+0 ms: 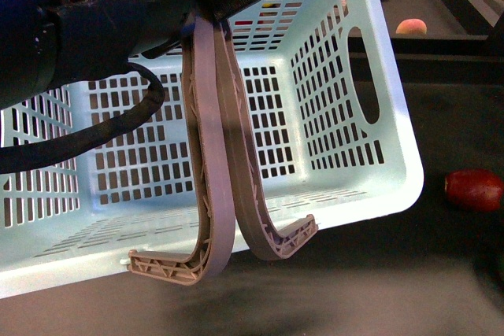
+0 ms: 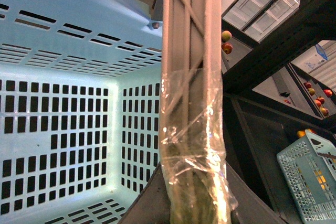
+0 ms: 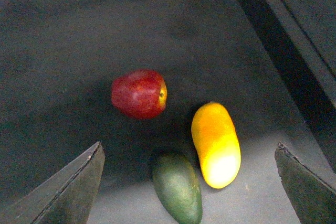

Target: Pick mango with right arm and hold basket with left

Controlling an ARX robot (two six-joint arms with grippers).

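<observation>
Left gripper clamps basket handles; right gripper (spread) over mango

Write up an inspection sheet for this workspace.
Surface: dark surface, no spills seen.
Job's things: mango lies free on the surface; basket hangs tilted by its handles, nothing seen inside.
Clutter: red fruit and green fruit beside the mango.
Grippers: left gripper shut on the film-wrapped handles; right gripper open, facing the mango.
Cables: black cable loops from the left arm across the basket.
Surroundings: shelf holding fruit; second basket.
</observation>
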